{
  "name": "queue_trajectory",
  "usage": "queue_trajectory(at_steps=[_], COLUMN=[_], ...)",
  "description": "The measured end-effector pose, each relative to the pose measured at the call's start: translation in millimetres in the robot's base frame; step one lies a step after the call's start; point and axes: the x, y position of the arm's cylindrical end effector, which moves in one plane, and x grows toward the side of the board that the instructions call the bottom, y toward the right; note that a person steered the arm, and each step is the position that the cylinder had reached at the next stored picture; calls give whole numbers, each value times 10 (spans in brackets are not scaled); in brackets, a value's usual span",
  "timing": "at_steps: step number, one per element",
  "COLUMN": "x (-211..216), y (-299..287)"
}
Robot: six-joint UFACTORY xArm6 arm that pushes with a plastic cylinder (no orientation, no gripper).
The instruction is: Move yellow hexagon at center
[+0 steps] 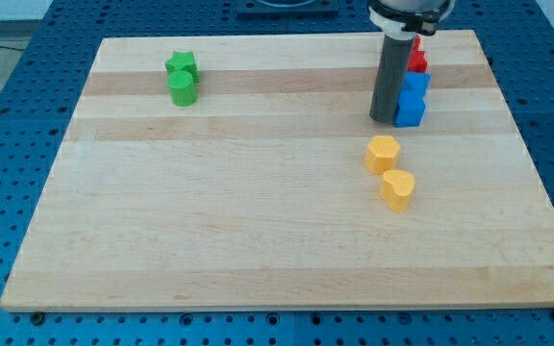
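The yellow hexagon lies on the wooden board, right of the middle. A yellow heart-shaped block lies just below it and slightly to its right, close but apart. My tip rests on the board just above the yellow hexagon, with a small gap between them. The dark rod stands upright and touches the left side of a blue block.
A second blue block sits above the first, and two red blocks lie above that, partly hidden by the rod. A green star and a green cylinder lie at the upper left.
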Motion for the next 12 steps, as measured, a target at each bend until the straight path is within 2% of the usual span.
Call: queue_trajectory(at_steps=[5,6,8,9,12], x=[0,97,746,853,676], y=[131,134,391,-102,-896])
